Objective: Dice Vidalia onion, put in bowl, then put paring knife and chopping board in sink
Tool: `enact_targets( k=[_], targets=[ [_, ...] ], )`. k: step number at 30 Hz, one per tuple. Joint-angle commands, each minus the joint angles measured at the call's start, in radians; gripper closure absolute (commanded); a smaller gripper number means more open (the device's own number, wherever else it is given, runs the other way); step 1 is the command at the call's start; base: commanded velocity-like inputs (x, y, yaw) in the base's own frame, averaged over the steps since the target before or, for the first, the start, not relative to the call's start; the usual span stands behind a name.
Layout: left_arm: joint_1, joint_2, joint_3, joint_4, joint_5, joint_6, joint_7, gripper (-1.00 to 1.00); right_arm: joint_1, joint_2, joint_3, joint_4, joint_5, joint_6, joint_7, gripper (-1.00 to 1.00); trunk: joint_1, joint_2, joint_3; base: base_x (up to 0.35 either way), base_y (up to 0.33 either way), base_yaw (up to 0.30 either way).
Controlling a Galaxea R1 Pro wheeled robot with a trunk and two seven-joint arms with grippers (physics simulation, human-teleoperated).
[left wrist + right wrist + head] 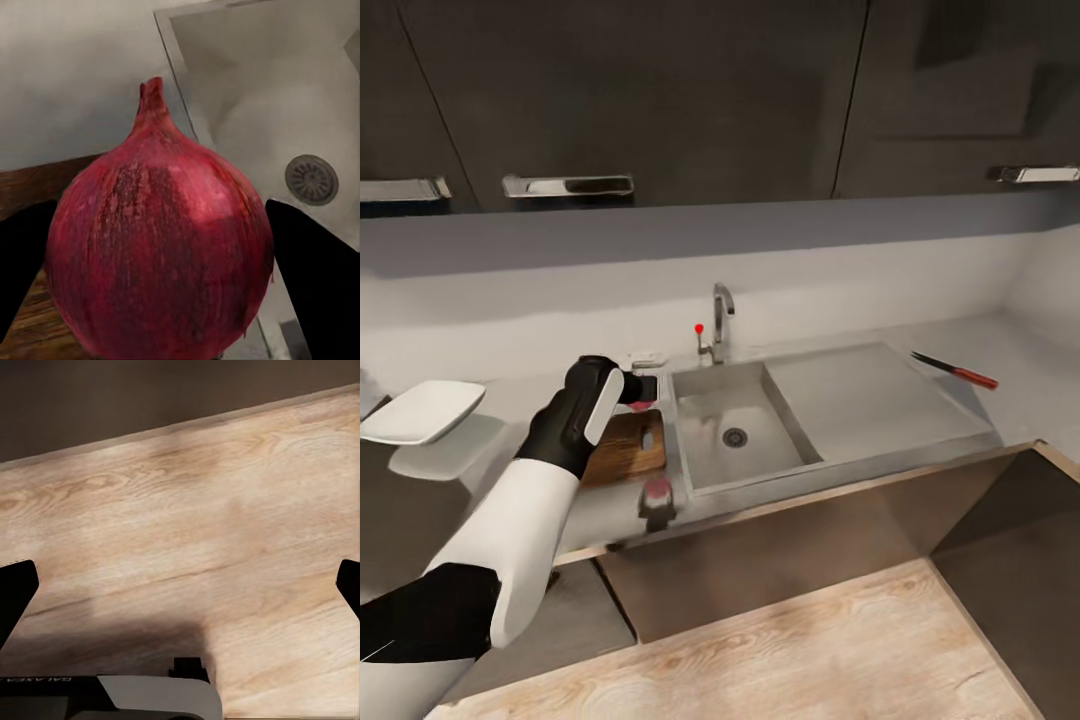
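Observation:
My left gripper (644,392) is shut on the Vidalia onion (159,247), a dark pinkish-red bulb with its stem tip up, held between two black fingers (319,289). It hangs just above the far end of the brown chopping board (622,446), beside the sink's left rim. The steel sink (712,472) has a bare basin with a round drain (735,437) and a chrome faucet (720,318). The red-handled paring knife (956,370) lies on the countertop (1020,385) right of the drainboard. The white bowl (420,410) sits at the far left. My right gripper (180,585) is open, pointing down at wooden floor.
Dark wall cabinets (660,90) with metal handles hang above the counter. A dark shape with a pinkish top (657,500) shows on the glossy counter edge below the board. Wooden floor (790,650) lies in front of the grey-brown cabinet fronts.

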Motion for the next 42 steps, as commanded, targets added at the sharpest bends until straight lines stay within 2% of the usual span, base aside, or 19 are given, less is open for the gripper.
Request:
enact_targets(
  k=[1, 16, 24, 29, 33, 36, 42],
  targets=[
    [-0.001, 0.000, -0.002, 0.004, 0.010, 0.002, 0.010, 1.00, -0.001, 0.000, -0.008, 0.001, 0.010, -0.003, -0.003, -1.00, 0.000, -0.002, -0.001, -0.176, 0.002, 0.215],
    [-0.001, -0.002, -0.003, 0.041, 0.010, 0.000, 0.010, 1.00, -0.001, 0.000, -0.008, 0.001, 0.010, -0.003, -0.003, -1.00, 0.000, -0.002, 0.000, -0.022, 0.000, 0.272],
    [-0.001, -0.006, -0.004, 0.104, 0.009, -0.006, 0.009, 1.00, -0.001, 0.000, -0.008, 0.001, 0.010, -0.003, -0.003, -1.00, 0.000, -0.002, 0.000, 0.000, 0.000, 0.269],
    [-0.001, -0.009, -0.007, 0.116, 0.010, -0.007, 0.009, 1.00, -0.001, 0.000, -0.008, 0.001, 0.010, -0.003, -0.002, -1.00, 0.000, -0.002, 0.000, 0.000, 0.000, 0.077],
    [-0.001, -0.010, -0.025, 0.118, 0.010, -0.007, 0.008, 1.00, -0.001, 0.000, -0.008, 0.001, 0.010, -0.003, -0.002, -1.00, 0.000, -0.002, 0.000, 0.012, -0.002, 0.008],
    [-0.001, -0.014, -0.039, 0.118, 0.010, -0.007, 0.008, 1.00, -0.001, 0.000, -0.008, 0.001, 0.010, -0.003, -0.002, -1.00, 0.000, -0.002, 0.000, 0.147, -0.129, 0.001],
    [-0.001, -0.017, -0.041, 0.129, 0.010, -0.007, 0.009, 1.00, -0.001, 0.000, -0.008, 0.001, 0.010, -0.003, -0.002, -1.00, 0.000, -0.002, 0.000, 0.187, -0.180, 0.000]
  ],
)
